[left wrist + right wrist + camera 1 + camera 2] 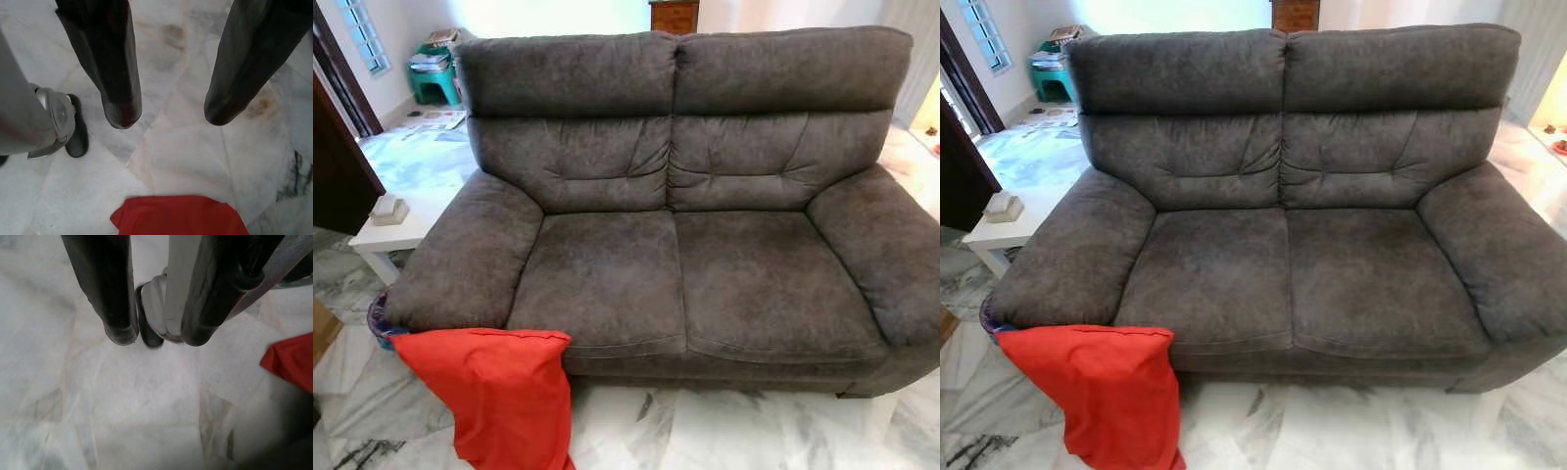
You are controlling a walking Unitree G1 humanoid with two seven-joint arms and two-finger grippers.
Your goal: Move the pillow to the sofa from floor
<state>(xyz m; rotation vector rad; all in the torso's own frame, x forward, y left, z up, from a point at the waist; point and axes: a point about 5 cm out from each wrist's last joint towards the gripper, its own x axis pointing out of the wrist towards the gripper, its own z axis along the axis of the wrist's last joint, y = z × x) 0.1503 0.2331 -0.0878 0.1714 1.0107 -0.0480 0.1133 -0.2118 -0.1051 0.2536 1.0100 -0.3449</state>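
A red pillow (494,392) stands on the marble floor, leaning against the front of the dark grey two-seat sofa (685,274) below its left armrest. Both seat cushions are bare. My left gripper (173,110) hangs open above the floor, with a corner of the red pillow (181,215) lying just beyond its fingertips. My right gripper (159,335) also hangs open over the floor, nothing between its fingers, and the pillow's edge (291,362) sits off to one side. My own foot (54,122) shows beside the left fingers.
A low white table (396,235) with a small box stands left of the sofa. A blue item (380,328) peeks out behind the pillow. A green stool (435,80) with papers is at the back left. A dark wooden door stands at the left edge.
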